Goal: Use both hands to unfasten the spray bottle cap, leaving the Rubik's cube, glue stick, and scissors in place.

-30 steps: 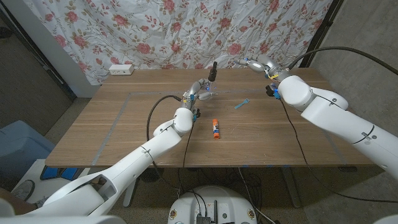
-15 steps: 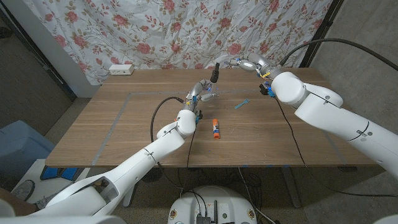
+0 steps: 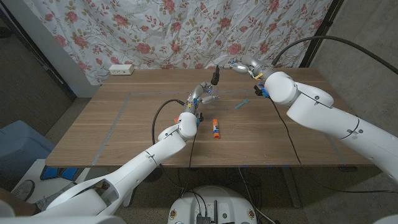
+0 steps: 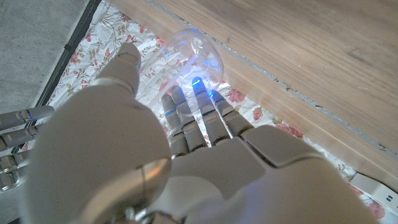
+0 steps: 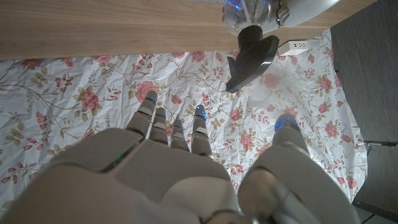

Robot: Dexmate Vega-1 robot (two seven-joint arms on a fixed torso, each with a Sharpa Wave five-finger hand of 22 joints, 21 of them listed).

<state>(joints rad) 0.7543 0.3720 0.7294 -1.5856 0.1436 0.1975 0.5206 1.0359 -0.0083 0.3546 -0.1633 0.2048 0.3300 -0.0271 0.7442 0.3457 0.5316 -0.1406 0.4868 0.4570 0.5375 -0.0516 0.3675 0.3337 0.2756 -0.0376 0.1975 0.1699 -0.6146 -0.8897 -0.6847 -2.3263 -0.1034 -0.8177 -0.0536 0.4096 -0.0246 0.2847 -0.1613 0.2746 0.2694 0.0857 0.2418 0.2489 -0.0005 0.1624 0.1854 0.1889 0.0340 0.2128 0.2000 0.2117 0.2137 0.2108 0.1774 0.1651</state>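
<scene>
While left hand [image 3: 200, 94] grips spray bottle [image 4: 189, 57], right hand [image 3: 239, 65] spread empty, near cap [image 5: 250, 55]

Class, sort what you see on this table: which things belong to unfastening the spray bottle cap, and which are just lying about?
Belong to the job:
spray bottle, held by the left hand
black spray cap
right hand, open, near the cap

Just lying about:
glue stick
blue item, too small to identify
white power strip

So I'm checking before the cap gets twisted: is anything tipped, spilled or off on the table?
Nothing stands out. The left hand holds the bottle, black cap on; the right hand is open near it. The glue stick lies flat; no spill.
</scene>
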